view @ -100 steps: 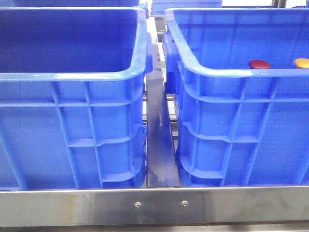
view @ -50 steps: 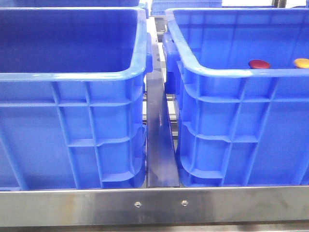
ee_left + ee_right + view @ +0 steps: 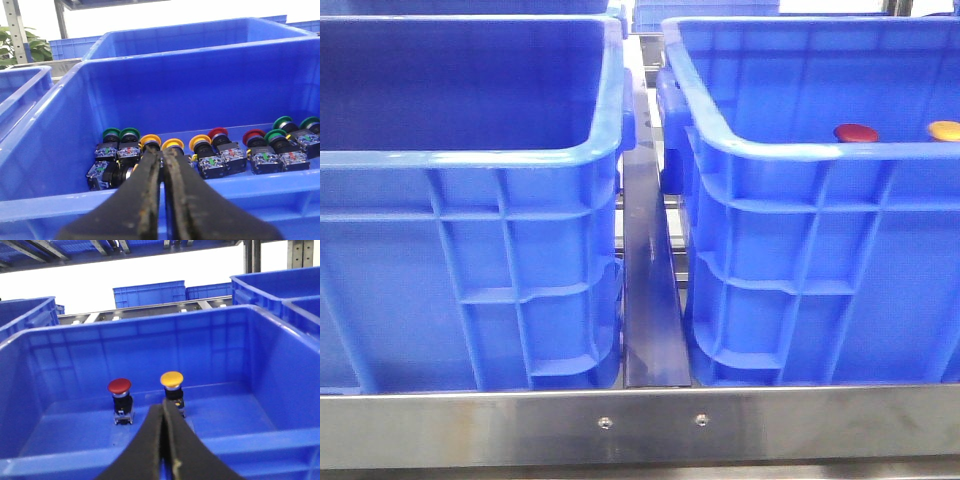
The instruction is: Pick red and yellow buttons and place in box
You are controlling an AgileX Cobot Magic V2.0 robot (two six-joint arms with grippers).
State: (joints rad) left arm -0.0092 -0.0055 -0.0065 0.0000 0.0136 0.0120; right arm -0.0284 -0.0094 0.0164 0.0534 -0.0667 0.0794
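A dark red button (image 3: 857,132) and an orange-yellow button (image 3: 945,130) stand upright inside the right blue crate (image 3: 770,150). The right wrist view shows the red button (image 3: 120,386) and the yellow button (image 3: 171,378) side by side on that crate's floor. My right gripper (image 3: 162,407) is shut and empty, above the crate's near rim, with its tips in line with the yellow button. My left gripper (image 3: 162,150) is shut and empty above the near rim of a blue crate (image 3: 75,205) holding several green, yellow and red buttons. Neither gripper shows in the front view.
The left blue crate (image 3: 470,158) stands beside the right one, with a narrow metal gap (image 3: 650,300) between them. A steel rail (image 3: 640,425) runs along the front. More blue crates (image 3: 150,294) and shelving stand behind.
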